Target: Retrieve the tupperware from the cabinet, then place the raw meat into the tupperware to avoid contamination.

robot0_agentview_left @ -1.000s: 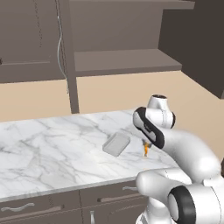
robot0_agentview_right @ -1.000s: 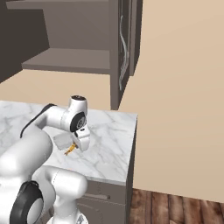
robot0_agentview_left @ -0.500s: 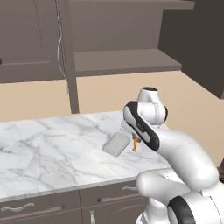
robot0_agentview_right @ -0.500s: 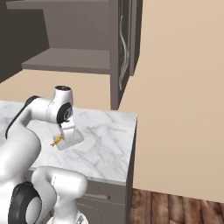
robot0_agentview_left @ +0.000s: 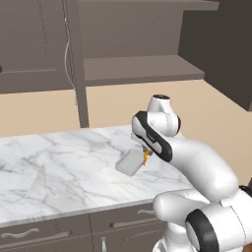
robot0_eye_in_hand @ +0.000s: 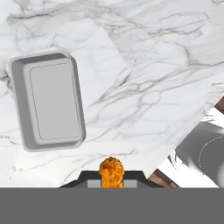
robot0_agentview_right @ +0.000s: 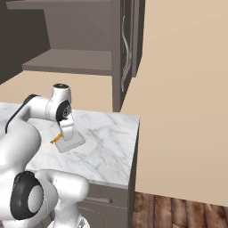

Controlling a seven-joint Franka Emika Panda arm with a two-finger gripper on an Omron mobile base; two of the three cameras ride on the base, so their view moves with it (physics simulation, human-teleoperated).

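Observation:
The tupperware (robot0_agentview_left: 129,163), a shallow translucent grey box, lies empty on the marble counter; it is also seen from the other side (robot0_agentview_right: 72,142) and from above (robot0_eye_in_hand: 48,103). My gripper (robot0_agentview_left: 146,153) hangs just above the counter at the tupperware's right edge, shut on the raw meat (robot0_agentview_left: 145,157), a small orange morsel. From the right base the raw meat (robot0_agentview_right: 56,140) dangles beside the box under the gripper (robot0_agentview_right: 60,137). In the hand view the raw meat (robot0_eye_in_hand: 111,171) sits between the gripper (robot0_eye_in_hand: 111,178) tips. The cabinet (robot0_agentview_left: 142,69) stands open above.
The marble counter (robot0_agentview_left: 59,167) ends in a right edge (robot0_agentview_right: 135,147) with wooden floor (robot0_agentview_right: 178,209) beyond. Drawers with horizontal handles (robot0_agentview_left: 19,234) run under it. The cabinet's open door (robot0_agentview_right: 127,44) juts out above the counter's back right.
The arm has swung left over the counter, carrying the raw meat from right of the tupperware to its edge. The tupperware has not moved.

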